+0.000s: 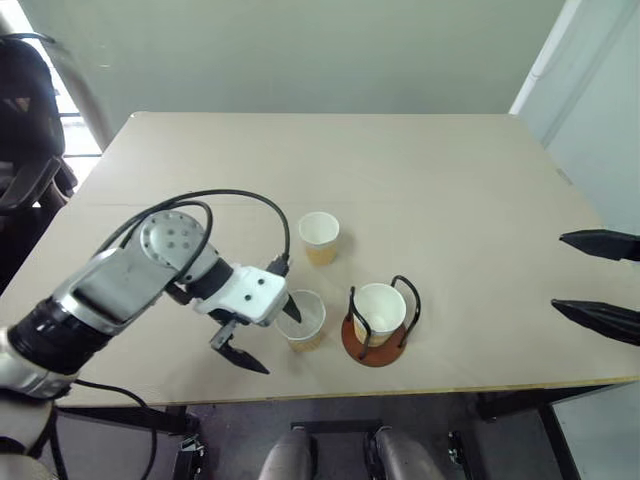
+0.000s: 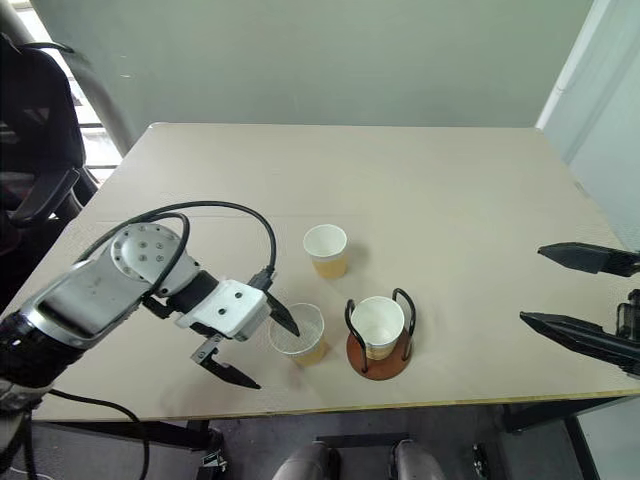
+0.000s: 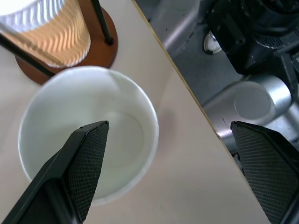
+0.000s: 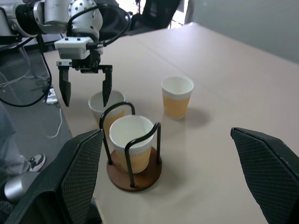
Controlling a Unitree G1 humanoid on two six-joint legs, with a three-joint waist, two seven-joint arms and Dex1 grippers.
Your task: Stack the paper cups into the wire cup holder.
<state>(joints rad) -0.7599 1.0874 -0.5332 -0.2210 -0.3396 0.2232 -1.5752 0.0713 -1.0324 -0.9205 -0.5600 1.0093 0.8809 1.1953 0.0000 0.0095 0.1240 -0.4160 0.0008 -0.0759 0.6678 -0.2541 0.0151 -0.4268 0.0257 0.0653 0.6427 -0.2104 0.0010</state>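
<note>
Down at the lower left of the head view, the left gripper point(image 1: 262, 336) hung over the near edge of the table point(image 1: 450, 200) with its jaws spread wide, grasping nothing. One black finger point(image 3: 86, 158) dipped inside the mouth of the nearest cup point(image 1: 303, 320), the other stood outside its rim on the side toward the table's front edge. That cup stood upright at lower centre, close to the edge.

Just right of it, lower centre, sat the cup holder point(image 1: 378, 343), brown disc flat on the table, black wire loops upright. A second cup point(image 1: 380, 312) was already seated inside the loops, mouth up. The two cups were close neighbours; the nearest cup did not touch the holder's base.

Farther back, around the middle of the frame, the third cup point(image 1: 320, 237) stood alone and upright, apart from the others.

Over at the right edge, the right gripper point(image 1: 598, 282) was above the table's right part, jaws released and wide, empty.
</note>
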